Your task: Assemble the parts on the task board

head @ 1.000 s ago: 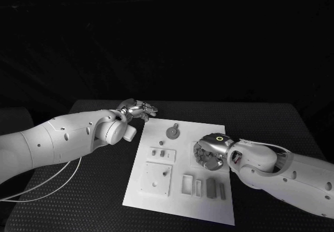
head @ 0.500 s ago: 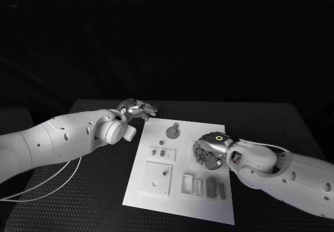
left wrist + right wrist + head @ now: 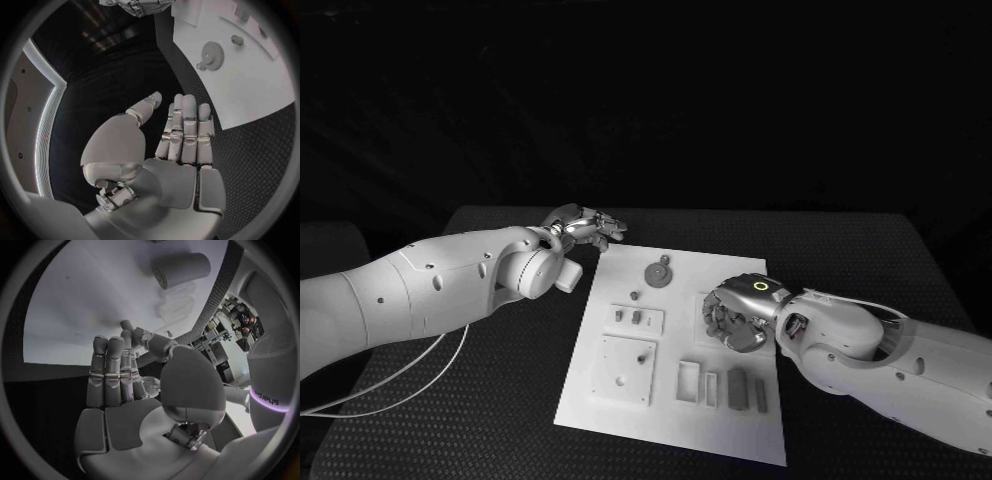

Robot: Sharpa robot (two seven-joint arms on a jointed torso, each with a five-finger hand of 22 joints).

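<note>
Board: the flat white rectangular task board (image 3: 678,350) lies mid-table on the black textured mat (image 3: 473,400), with raised blocks and slots moulded in.
Parts: small grey pieces stand on it; a round toothed gear (image 3: 658,271) near the far edge, short grey bars (image 3: 737,388) at the near right.
Left hand: the silver left hand (image 3: 584,224) hovers off the board's far left corner, fingers straight and side by side, holding nothing.
Right hand: the silver right hand (image 3: 733,318) hangs over the board's right half, fingers slightly curled, holding a small grey peg.
Handling: the parts look light, rigid, smooth plastic; likely slippery, best pinched by their edges.
</note>
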